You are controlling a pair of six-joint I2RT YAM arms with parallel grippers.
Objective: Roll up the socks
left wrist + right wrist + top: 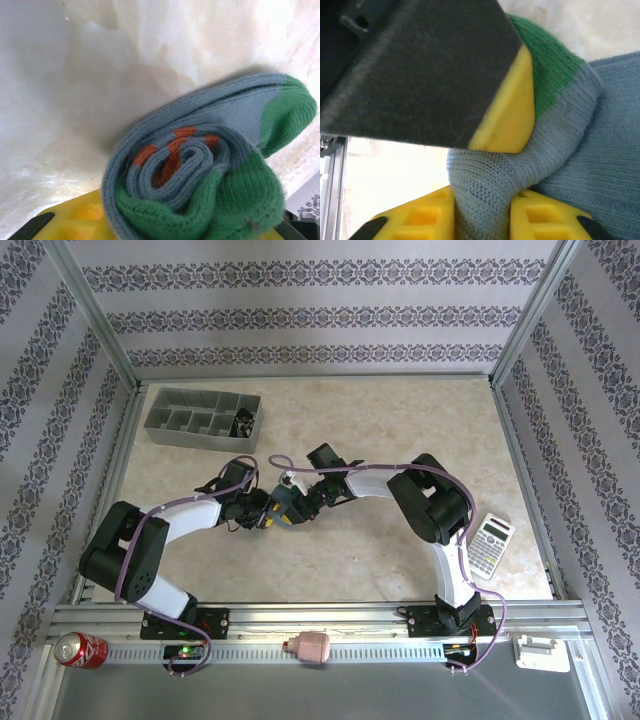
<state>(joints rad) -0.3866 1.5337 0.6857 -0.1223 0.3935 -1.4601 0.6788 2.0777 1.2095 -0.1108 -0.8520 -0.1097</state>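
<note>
Right gripper (482,216): jaws are standing narrow and pinching a fold of the sock roll (485,175). The cloth is touching both yellow pads (422,217) and waisting in between them.

Left gripper (187,229): jaws are hugging the roll from both sides, with one pad lying against its lower edge. In the right wrist view its finger (512,95) is pressing into the cloth just above the right pads. So both grippers are holding the same bundle. It is sitting mid-table between the two wrists, low over the table (400,420). Cannot tell if it is touching the surface.

Progress: rolling is looking mostly done. The spiral is winding tight, with the orange cuff at the core and the grey-blue cloth wrapping the outside. One green-tipped end is sticking out loose at the upper right of the left wrist view. I am judging that tucking this end over and setting the roll down are what is left. Cannot tell whether a second sock is wound inside.

Around:
- A grey divided tray (203,420) is sitting far left, with small dark bits in its right end compartment.
- A calculator (491,544) is lying well apart on the right.
- A red can (79,649) and a pink object (313,646) are sitting on the front rail.

None of these is crowding the roll. The obstruction is the grippers themselves, with fingers nearly stacking on each other.
</note>
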